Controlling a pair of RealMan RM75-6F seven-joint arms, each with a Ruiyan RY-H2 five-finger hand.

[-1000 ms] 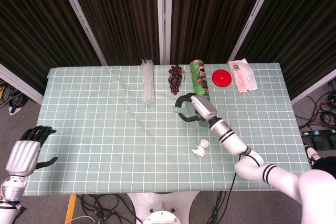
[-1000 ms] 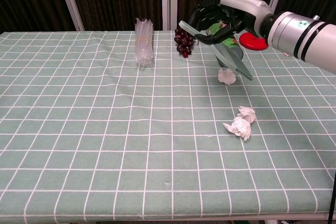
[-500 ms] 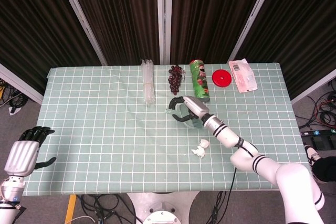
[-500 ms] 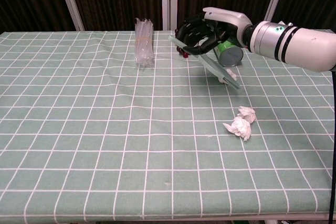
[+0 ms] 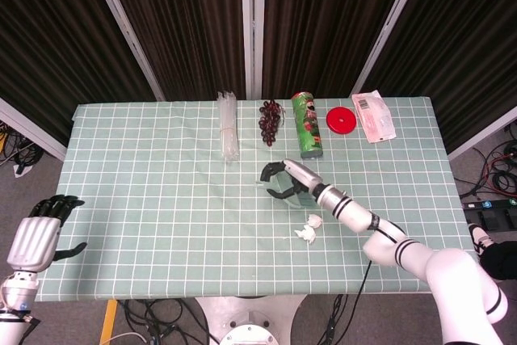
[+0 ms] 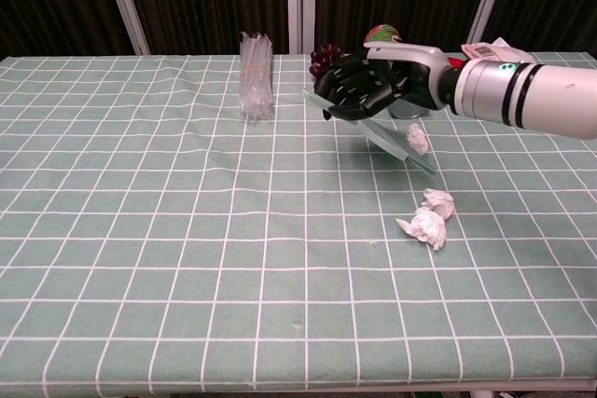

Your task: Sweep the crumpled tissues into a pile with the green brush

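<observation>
My right hand (image 6: 368,86) grips the pale green brush (image 6: 411,151) by its handle, low over the cloth in front of the can. The blade slants down to the right, and its tip is close to one crumpled tissue (image 6: 418,138). Two more tissues (image 6: 427,225) lie together nearer the front edge, apart from the brush. In the head view the right hand (image 5: 284,181) is just up and left of that pair (image 5: 308,228). My left hand (image 5: 39,234) hangs off the table's left side with its fingers spread, holding nothing.
Along the back of the green checked table (image 5: 153,199) lie a bundle of clear straws (image 5: 229,125), dark grapes (image 5: 270,119), a green can (image 5: 307,124), a red lid (image 5: 341,119) and a pink packet (image 5: 374,115).
My right hand has carried the brush down and toward the front of the table, away from the can. The blade now lies lower beside the lone tissue. The left hand is still.
</observation>
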